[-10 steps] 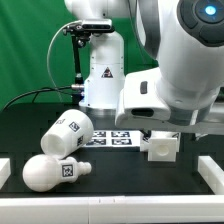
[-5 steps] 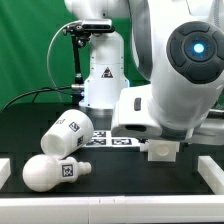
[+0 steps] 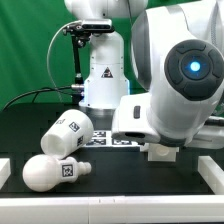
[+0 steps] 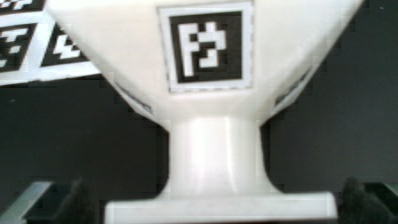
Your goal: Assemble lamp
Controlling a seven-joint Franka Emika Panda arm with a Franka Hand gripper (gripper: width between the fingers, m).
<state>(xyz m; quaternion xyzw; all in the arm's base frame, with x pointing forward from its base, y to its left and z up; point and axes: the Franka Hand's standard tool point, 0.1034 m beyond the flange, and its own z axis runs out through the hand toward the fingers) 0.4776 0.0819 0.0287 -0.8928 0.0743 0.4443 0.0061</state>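
Over the black desk (image 3: pixel 20 140), my arm (image 3: pixel 180 90) fills the exterior view's right and hides the gripper from that camera.

1. Lamp shade (image 3: pixel 68 133): lies on its side on the desk toward the exterior view's left, tilted, with one tag facing up.
2. Lamp bulb (image 3: pixel 55 172): lies on its side just in front of the shade, rounded end toward the exterior view's left and one tag facing the camera. I cannot tell whether the two parts touch.
3. Lamp base (image 3: pixel 160 150): sits on the desk under my arm, only partly visible in the exterior view. In the wrist view it fills the frame, white, with one tag (image 4: pixel 201 45) on its upper face.
4. Marker board (image 3: pixel 105 138): lies flat on the desk between the shade and the base.
5. Gripper (image 4: pixel 210 200): the two dark fingers (image 4: pixel 45 200) stand apart, one on each side of the base's narrow end, not closed on it.
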